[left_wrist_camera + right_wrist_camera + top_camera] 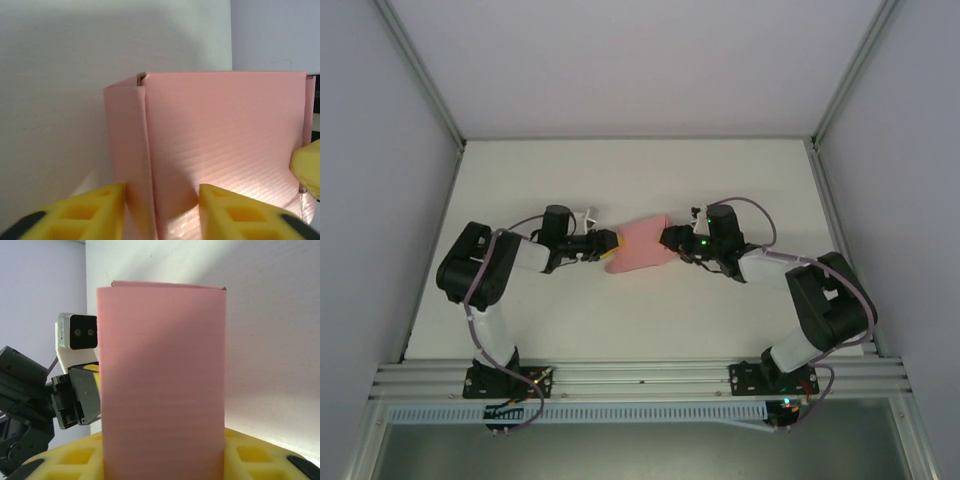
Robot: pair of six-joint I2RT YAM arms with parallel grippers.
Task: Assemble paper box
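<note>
The paper box (638, 250), pink, is seen near the ctr of the white tabletop (620, 180). It is btwn the two arms, w/ the left tool (607, 250) at its left end & the right tool (668, 238) at its right end. Whether its underside is touching the tabletop can't be told from above.

Left wrist cam: the paper box (225, 140) is shown as a broad pink panel w/ fine diagonal ribbing. A narrower side panel is folded back along a vertical crease at its left. The left tool (162, 205) is opening around that creased corner. One of its yellow fingers (85, 212) is set against the narrow panel & the other is laid on the broad face. A yellow fingertip (306, 170) of the other arm is seen at the panel's right edge.

Right wrist cam: the paper box (162, 380) is seen upright as a tall pink rectangle. Its lower part is clamped by the right tool (162, 455), w/ yellow fingers (260, 452) set against both sides. Behind it at left, the other arm's black wrist & white camera housing (76, 332) are seen.
</note>
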